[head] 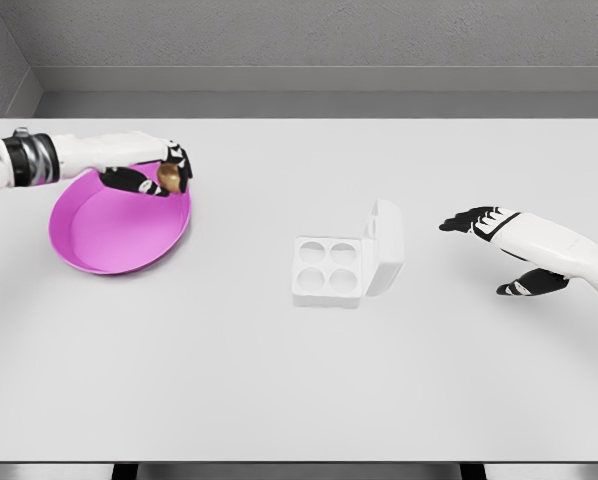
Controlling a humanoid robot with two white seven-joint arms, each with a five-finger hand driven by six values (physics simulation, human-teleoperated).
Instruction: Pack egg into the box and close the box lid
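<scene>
White table [229,380], pink bowl [109,240] at left, open egg box [344,265] mid-table

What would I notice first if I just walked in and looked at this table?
The bright pink bowl on the left stands out most against the white table. Just over its far rim, the left hand grips a brown egg. In the middle sits a white egg box with four empty cups and its lid standing open, while the right hand hovers spread at the right.
</scene>
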